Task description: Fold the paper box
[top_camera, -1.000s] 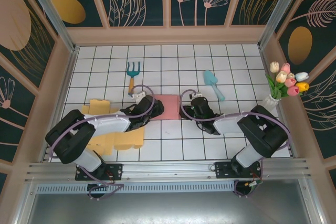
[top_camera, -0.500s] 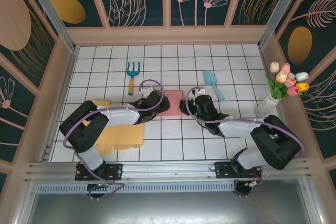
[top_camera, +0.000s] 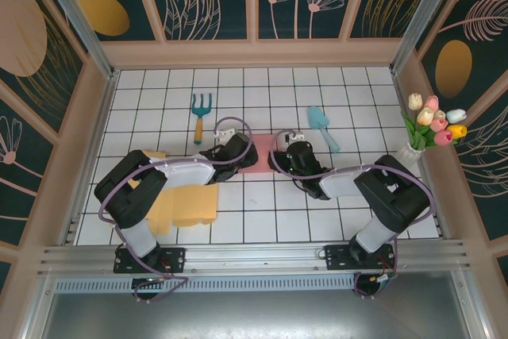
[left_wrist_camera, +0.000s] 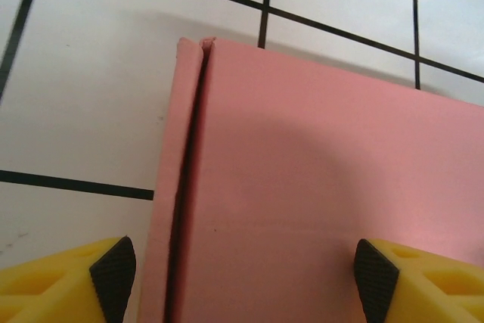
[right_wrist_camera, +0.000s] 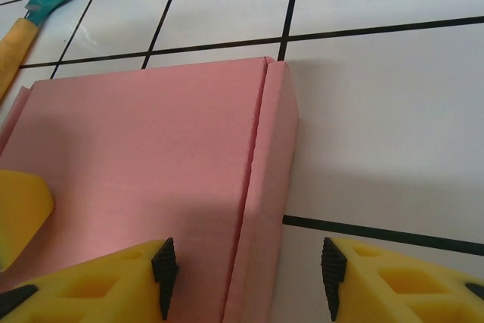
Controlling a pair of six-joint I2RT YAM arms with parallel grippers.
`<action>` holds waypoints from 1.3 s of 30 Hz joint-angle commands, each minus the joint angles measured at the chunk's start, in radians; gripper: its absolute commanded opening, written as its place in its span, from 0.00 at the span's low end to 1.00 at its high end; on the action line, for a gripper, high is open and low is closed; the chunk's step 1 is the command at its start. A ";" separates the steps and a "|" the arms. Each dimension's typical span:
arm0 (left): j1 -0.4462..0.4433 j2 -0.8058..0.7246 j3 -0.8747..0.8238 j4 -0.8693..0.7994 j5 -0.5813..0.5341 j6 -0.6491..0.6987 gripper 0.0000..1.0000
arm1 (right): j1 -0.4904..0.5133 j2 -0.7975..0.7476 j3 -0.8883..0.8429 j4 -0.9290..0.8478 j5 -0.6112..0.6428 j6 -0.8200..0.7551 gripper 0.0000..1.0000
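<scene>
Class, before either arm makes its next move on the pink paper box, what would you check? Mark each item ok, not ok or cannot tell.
1. Left gripper open, straddling the pink paper box's left side flap: ok.
2. Right gripper open, straddling the right side flap: ok.
3. Left side flap flush with the top panel: not ok, a dark gap shows.
4. Right side flap flush: ok, a thin seam.
5. Teal garden fork with yellow handle apart from the box: ok.
6. Box underside seated flat: cannot tell.
</scene>
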 commanded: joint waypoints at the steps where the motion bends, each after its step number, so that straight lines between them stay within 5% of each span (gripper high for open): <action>1: -0.004 -0.026 0.032 -0.110 -0.041 -0.049 0.79 | -0.005 0.027 -0.024 0.042 0.011 0.026 0.56; 11: -0.005 -0.132 0.058 -0.224 0.074 -0.320 0.84 | -0.004 0.046 -0.042 0.069 0.006 0.033 0.56; 13: -0.004 -0.144 0.093 -0.235 0.088 -0.380 0.99 | -0.005 0.051 -0.042 0.070 0.006 0.030 0.56; 17: -0.004 -0.107 0.185 -0.369 0.078 -0.484 0.99 | -0.004 0.056 -0.045 0.073 0.004 0.028 0.56; 22: -0.004 0.021 0.354 -0.580 0.069 -0.494 0.99 | -0.006 0.049 -0.048 0.067 0.005 0.020 0.56; 26: -0.004 0.075 0.365 -0.574 0.113 -0.498 0.99 | -0.006 0.048 -0.046 0.069 -0.001 0.016 0.56; 39: -0.004 0.078 0.328 -0.592 0.013 -0.440 0.99 | -0.006 0.047 -0.058 0.079 -0.016 0.011 0.56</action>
